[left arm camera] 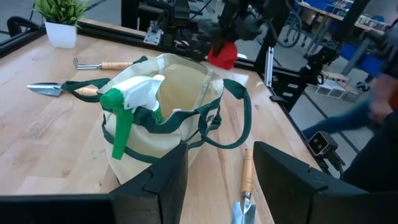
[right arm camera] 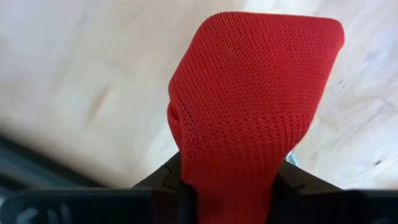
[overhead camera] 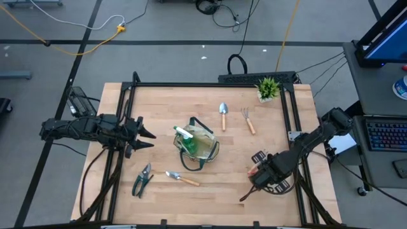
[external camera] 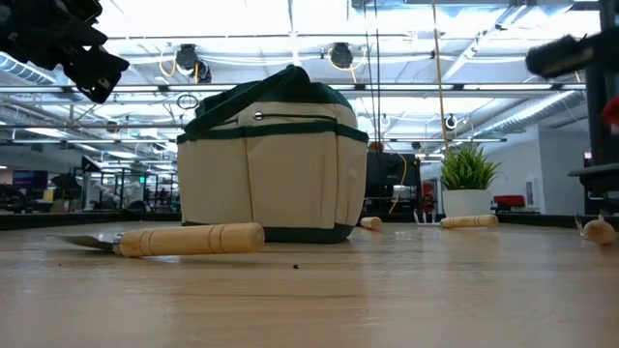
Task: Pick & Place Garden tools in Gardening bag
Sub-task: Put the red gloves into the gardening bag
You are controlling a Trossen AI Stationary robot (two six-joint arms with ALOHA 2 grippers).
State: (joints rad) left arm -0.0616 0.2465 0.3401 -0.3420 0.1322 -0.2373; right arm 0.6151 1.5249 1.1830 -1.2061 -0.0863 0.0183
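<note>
Red knitted fabric glove (right arm camera: 249,106) fills the right wrist view, clenched in the right gripper (overhead camera: 261,173) near the table's front right. Carry it high over the khaki-tan gardening bag (overhead camera: 198,145) at centre, clear the green spray bottle (left arm camera: 127,102) inside, then release. Left gripper (overhead camera: 145,135) waits released beside the bag.

No readable text, label, brand, number or sign is being shown on anything in these views.
</note>
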